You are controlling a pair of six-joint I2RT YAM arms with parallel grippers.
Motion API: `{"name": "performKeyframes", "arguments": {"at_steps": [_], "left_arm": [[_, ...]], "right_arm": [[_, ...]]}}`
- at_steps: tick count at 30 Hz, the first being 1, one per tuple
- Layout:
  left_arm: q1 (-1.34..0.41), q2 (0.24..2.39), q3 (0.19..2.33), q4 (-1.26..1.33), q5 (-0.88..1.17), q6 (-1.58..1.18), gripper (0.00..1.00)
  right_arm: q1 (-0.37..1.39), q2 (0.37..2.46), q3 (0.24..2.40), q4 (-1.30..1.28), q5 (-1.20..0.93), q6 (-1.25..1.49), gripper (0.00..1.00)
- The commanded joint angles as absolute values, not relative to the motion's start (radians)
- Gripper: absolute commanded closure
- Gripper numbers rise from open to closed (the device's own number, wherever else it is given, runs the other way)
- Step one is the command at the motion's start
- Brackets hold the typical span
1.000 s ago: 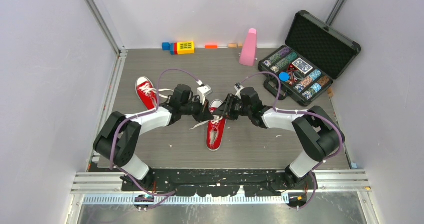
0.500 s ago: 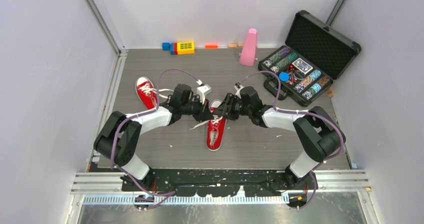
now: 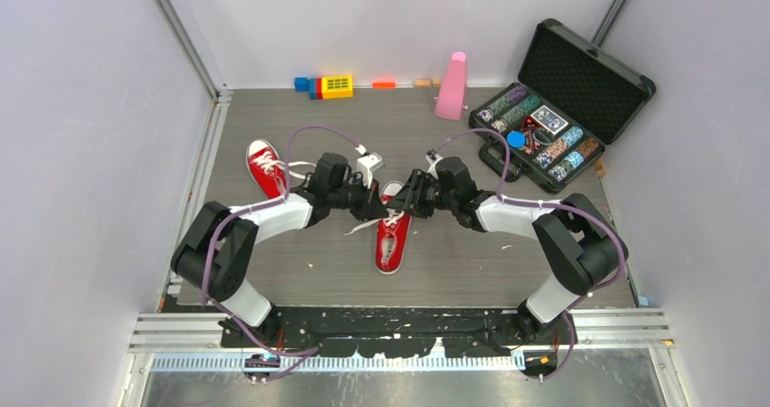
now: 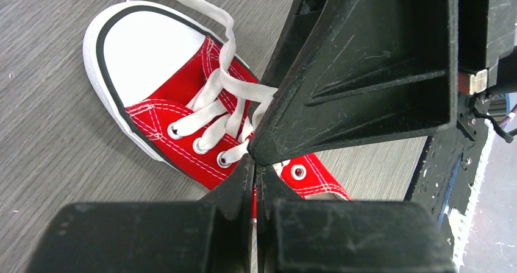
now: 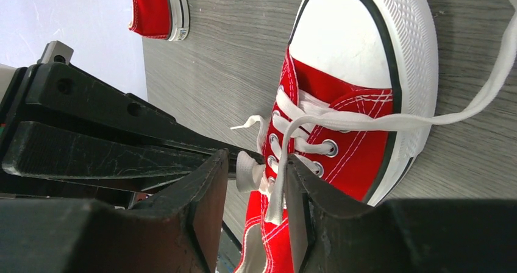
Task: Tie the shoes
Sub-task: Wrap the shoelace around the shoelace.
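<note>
Two red shoes with white laces and toe caps lie on the grey table, one at the left (image 3: 266,168) and one in the middle (image 3: 392,234). Both grippers meet over the middle shoe's (image 4: 177,96) laces. My left gripper (image 4: 256,163) is shut, and a folded bit of white lace (image 5: 247,170) sits at its tip. My right gripper (image 5: 257,160) stands open around that fold, with a hanging lace strand (image 5: 277,200) against one finger. The same strand runs across the red upper of the middle shoe (image 5: 360,102).
An open black case of poker chips (image 3: 558,107) sits at the back right. A pink cone-shaped object (image 3: 451,86) and coloured blocks (image 3: 327,86) stand along the back wall. Walls close in on the left and right. The left shoe's heel (image 5: 155,8) shows in the right wrist view.
</note>
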State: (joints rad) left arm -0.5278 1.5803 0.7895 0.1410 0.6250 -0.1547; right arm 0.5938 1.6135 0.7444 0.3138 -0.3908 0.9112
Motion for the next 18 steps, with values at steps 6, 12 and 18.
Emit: {"name": "performKeyframes", "arguments": {"at_steps": [6, 12, 18], "left_arm": [[-0.523, 1.591, 0.834, 0.164, 0.643, -0.152, 1.0], [-0.523, 1.589, 0.837, 0.164, 0.638, -0.15, 1.0], [-0.523, 1.581, 0.833, 0.164, 0.639, -0.147, 1.0]], "right_arm": [[0.595, 1.591, 0.809, 0.326, -0.396, 0.879, 0.64], [0.595, 1.59, 0.81, 0.319, -0.396, 0.876, 0.7], [0.595, 1.588, 0.81, 0.3, -0.386, 0.864, 0.72]]}}
